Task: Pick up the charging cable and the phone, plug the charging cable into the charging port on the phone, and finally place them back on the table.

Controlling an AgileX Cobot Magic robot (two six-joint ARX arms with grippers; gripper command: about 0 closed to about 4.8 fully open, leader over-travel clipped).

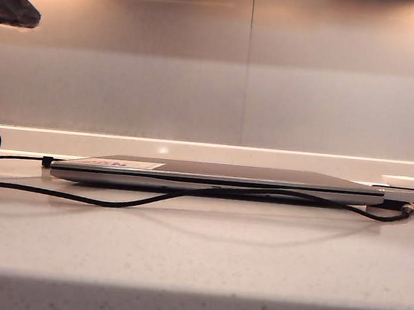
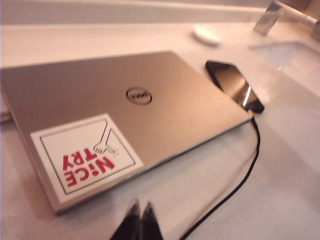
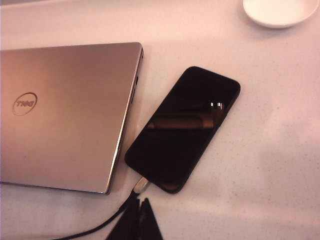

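Your left fingers (image 2: 140, 212) hang clenched and empty above the worktop (image 1: 197, 257), near the laptop (image 2: 125, 120). The cable (image 1: 114, 201) trails rightward in front of it; its plug seems seated in the phone (image 3: 182, 127). Your right fingers (image 3: 141, 210) hover clenched, empty, above that plug.

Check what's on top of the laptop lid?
On the laptop lid: a white sticker reading NICE TRY and the round logo. The phone and charging cable lie beside it on the table. Underneath is hidden.
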